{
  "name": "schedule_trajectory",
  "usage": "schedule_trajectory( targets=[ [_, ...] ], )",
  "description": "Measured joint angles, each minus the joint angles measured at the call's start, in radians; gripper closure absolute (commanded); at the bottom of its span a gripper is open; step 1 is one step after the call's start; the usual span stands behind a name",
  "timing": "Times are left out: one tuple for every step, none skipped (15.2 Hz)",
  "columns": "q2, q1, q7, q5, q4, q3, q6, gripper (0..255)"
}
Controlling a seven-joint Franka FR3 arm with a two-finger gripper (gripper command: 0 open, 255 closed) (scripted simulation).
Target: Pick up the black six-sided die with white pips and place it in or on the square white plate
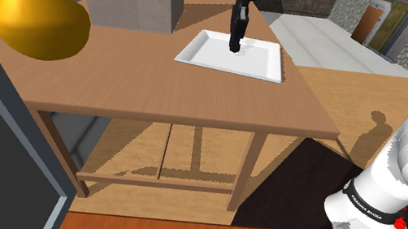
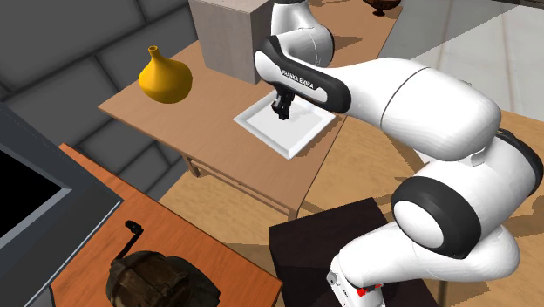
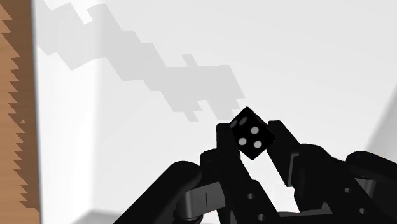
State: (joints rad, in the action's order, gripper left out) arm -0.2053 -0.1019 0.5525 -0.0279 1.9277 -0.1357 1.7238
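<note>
Pincer [image 1: 235, 47]: closed around the black die [image 3: 252, 133] with white pips | die: between the fingers, over the square white plate [image 1: 262, 60], contact with it unclear | plate: flat on wooden counter [image 1: 141, 85], beside grey box [image 1: 134, 5]

Black die [image 3: 251, 133] with white pips, tilted on one corner, clasped in gripper [image 3: 252, 143] just over the plate's floor; contact with the floor not discernible. Square white plate [image 1: 205, 49], shallow with raised rim, flat on wooden table [image 1: 109, 90] near the table's edge.
</note>
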Motion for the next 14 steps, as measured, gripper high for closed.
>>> schedule_trajectory(
  targets=[
    [-0.002, 0.0, 0.0, 0.0, 0.008, 0.0, 0.006, 255],
    [-0.001, 0.0, 0.001, 0.0, 0.009, 0.0, 0.008, 255],
    [-0.001, 0.0, 0.001, 0.0, 0.01, 0.0, 0.009, 255],
    [-0.001, 0.0, 0.001, 0.0, 0.011, 0.001, 0.01, 255],
    [-0.001, 0.0, 0.001, 0.0, 0.011, 0.001, 0.011, 255],
    [-0.001, 0.0, 0.001, 0.0, 0.011, 0.001, 0.011, 255],
    [-0.001, 0.0, 0.001, 0.0, 0.011, 0.001, 0.011, 0],
    [-0.001, 0.0, 0.001, 0.0, 0.011, 0.001, 0.011, 0],
    [-0.001, 0.0, 0.001, 0.0, 0.011, 0.001, 0.011, 0],
    [-0.001, 0.0, 0.001, 0.0, 0.011, 0.001, 0.011, 0],
    [-0.001, 0.0, 0.001, 0.0, 0.011, 0.001, 0.011, 0],
    [-0.001, 0.0, 0.001, 0.0, 0.011, 0.001, 0.011, 0],
    [-0.001, 0.0, 0.001, 0.0, 0.011, 0.001, 0.011, 0],
    [0.0, 0.001, 0.001, 0.0, -0.006, 0.001, -0.005, 0]
  ],
)
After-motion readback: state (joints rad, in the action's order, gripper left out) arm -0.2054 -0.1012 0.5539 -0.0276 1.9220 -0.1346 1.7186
